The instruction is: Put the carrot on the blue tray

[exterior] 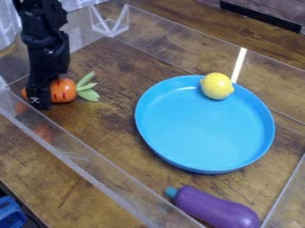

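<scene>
Pointing straight down, the gripper [45, 86] sat over the carrot [60, 90] at the left end of the wooden table [131, 71], right by the clear wall. Jaws looked spread wide around the carrot's orange body, not clamped; real contact couldn't be confirmed from this angle. Carrot lay on the wood with its green top [86, 86] sticking out to the right, toward the blue tray [202, 129]. Carrot was well apart from the tray, not on it. Tray sat right of centre, with a yellow round fruit [216, 85] resting inside near its far rim. A pale stick [240, 64] stood just behind that fruit. Purple eggplant [217, 209] lay on the table near the front edge, just off the tray.
</scene>
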Robot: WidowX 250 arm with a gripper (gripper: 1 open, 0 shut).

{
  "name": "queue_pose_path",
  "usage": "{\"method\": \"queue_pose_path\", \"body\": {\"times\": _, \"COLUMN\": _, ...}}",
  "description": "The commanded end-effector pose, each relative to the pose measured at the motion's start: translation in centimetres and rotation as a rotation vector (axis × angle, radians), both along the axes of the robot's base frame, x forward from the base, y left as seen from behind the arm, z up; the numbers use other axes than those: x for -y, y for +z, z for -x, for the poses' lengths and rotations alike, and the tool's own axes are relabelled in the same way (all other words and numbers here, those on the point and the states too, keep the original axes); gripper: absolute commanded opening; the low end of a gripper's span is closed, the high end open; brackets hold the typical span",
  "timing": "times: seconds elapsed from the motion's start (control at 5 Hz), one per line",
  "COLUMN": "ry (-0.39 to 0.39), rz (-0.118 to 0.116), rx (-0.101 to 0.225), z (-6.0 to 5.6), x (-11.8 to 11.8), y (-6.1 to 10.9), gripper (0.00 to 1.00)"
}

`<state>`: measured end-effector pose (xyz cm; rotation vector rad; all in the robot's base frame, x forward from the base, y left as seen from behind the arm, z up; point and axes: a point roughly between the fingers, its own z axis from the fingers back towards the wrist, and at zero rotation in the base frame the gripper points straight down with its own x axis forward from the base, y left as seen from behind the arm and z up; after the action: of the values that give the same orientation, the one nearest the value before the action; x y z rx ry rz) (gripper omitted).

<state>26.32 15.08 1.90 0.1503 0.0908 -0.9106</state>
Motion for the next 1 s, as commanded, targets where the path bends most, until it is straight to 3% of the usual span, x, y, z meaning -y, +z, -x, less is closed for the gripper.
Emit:
{"method": "queue_pose_path", "body": {"times": 0.0, "ry": -0.021, "rz": -0.001, "rx": 0.000, "z": -0.1, "x": -0.7, "y": 0.0, "gripper": 1.00}}
{"method": "queue_pose_path", "body": {"times": 0.4, "ry": -0.129, "rz": -0.001, "rx": 0.010, "z": -0.4, "x": -3.0, "y": 0.6, "gripper": 1.00}}
{"method": "queue_pose_path", "body": {"times": 0.8, "ry": -0.039, "rz": -0.002, "rx": 0.019, "z": -1.7, "x": -2.1, "y": 0.6, "gripper": 1.00}}
